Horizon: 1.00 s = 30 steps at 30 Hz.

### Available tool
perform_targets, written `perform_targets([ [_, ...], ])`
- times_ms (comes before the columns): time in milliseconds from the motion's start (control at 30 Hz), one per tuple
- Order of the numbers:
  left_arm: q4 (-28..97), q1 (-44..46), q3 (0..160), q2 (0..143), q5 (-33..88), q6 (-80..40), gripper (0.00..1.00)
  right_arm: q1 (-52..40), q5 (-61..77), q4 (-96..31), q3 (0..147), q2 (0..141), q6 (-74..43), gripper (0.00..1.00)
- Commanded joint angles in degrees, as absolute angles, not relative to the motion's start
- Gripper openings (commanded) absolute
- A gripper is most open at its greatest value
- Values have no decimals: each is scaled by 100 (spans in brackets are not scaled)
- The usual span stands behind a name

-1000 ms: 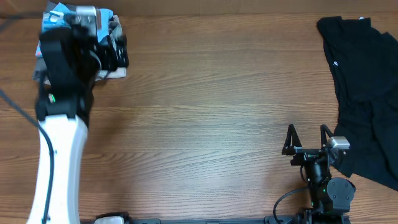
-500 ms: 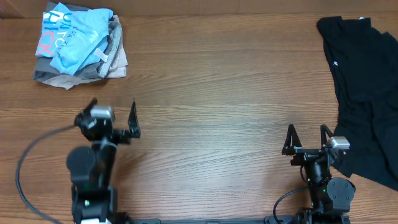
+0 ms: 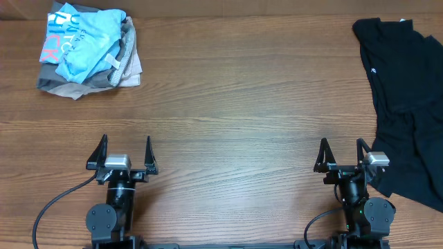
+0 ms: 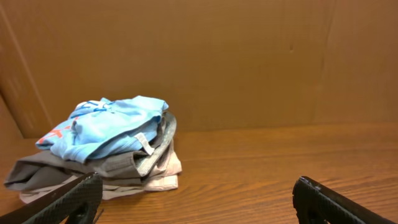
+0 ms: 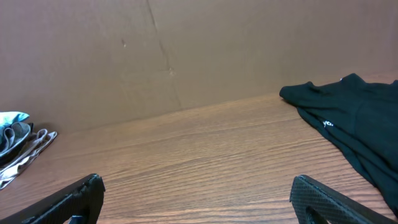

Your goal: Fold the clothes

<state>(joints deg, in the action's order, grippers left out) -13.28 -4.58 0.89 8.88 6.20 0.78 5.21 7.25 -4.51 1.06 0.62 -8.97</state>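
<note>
Blue T-shirt (image 3: 86,41) tops grey pile (image 3: 57,84); black garment (image 3: 405,104) apart

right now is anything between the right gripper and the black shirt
Nothing visible. The black shirt lies spread just right of the open right gripper, its near edge close beside the gripper's right finger. Only bare table lies ahead of the gripper. The pile sits far off, back left.
</note>
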Motion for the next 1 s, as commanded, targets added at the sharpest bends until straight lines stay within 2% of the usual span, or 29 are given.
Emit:
perform_targets([
  [0, -1146, -447, 27, 561, 399, 89, 100, 539, 714, -421, 45, 16, -893, 100],
  [300, 458, -447, 25, 16, 226, 82, 100, 539, 714, -421, 45, 16, -893, 100],
  [967, 427, -447, 27, 25, 235, 86, 100, 539, 714, -421, 45, 16, -893, 100],
])
